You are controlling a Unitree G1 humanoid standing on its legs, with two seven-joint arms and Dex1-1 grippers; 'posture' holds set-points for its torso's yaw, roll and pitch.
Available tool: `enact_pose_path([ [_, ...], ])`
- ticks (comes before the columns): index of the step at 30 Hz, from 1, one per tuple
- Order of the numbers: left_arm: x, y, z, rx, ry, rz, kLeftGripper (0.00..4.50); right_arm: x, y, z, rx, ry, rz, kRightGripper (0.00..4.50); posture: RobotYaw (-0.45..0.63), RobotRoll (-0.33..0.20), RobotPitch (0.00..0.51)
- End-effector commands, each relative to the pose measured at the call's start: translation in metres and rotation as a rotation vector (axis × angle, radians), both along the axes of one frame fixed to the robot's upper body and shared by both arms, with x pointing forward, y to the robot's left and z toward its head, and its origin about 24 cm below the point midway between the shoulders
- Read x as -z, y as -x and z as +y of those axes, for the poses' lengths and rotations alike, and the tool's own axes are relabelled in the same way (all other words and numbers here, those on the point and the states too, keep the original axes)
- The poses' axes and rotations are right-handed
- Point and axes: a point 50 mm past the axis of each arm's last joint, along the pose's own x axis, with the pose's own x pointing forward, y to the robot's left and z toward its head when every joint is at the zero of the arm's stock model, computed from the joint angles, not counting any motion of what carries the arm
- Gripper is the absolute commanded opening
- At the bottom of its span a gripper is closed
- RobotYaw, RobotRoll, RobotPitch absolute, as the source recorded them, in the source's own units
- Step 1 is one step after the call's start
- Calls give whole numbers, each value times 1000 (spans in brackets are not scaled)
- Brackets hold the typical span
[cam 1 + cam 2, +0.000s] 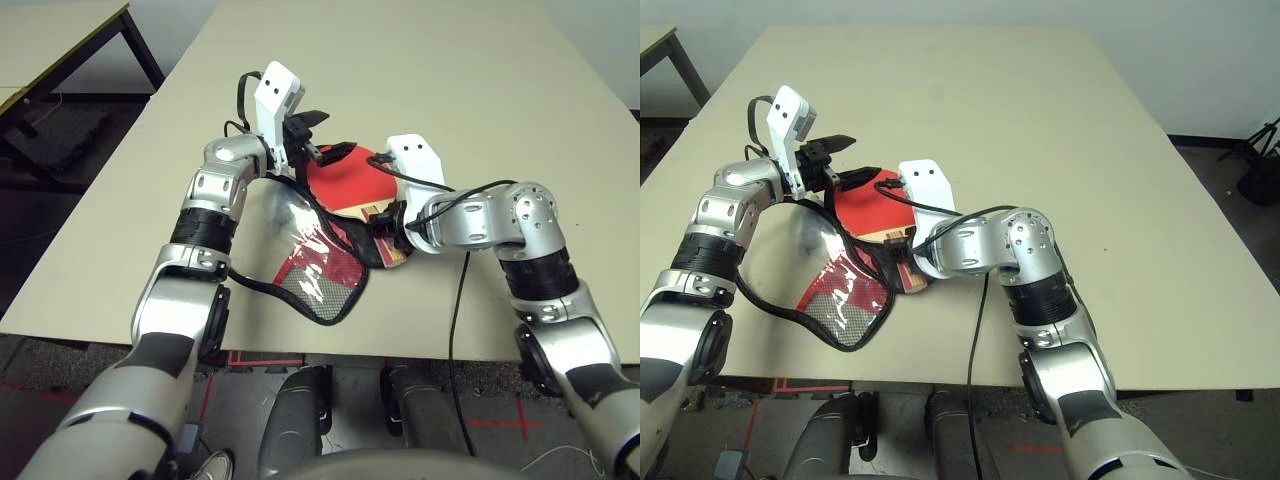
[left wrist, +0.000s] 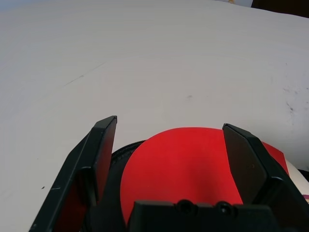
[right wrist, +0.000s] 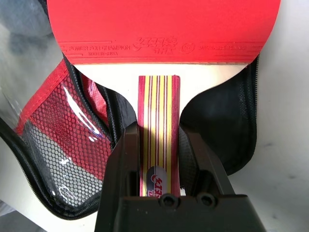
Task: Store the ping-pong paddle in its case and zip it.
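Held face-up just above the case's (image 1: 320, 280) open lining, the ping-pong paddle (image 1: 345, 180) is clamped at its handle by the right gripper (image 3: 159, 159), apparently to seat it, while the left gripper (image 2: 176, 159) hovers spread above the red face.

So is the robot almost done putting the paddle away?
About halfway. The case lies unzipped, its clear flap folded back, and the ping-pong paddle is held just over the open black lining. The right gripper grips the handle; the left gripper hovers open over the red face. Left to do: lay the paddle down, fold the flap over and zip it.
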Motion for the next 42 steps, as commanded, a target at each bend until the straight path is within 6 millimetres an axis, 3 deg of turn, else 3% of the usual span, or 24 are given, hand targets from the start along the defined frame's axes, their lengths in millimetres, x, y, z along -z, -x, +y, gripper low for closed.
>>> enact_pose_path([
  [1, 5, 1, 3, -5, -20, 13, 4500, -5, 1, 8, -25, -25, -4, 1125, -103, 0, 123],
  [19, 7, 4, 8, -22, -25, 22, 4500, -15, -11, 17, -35, -42, -24, 1125, -84, 0, 133],
  [42, 6, 4, 8, -28, -24, 16, 4500, -4, -24, 12, -1, -34, -30, 1125, -75, 0, 131],
])
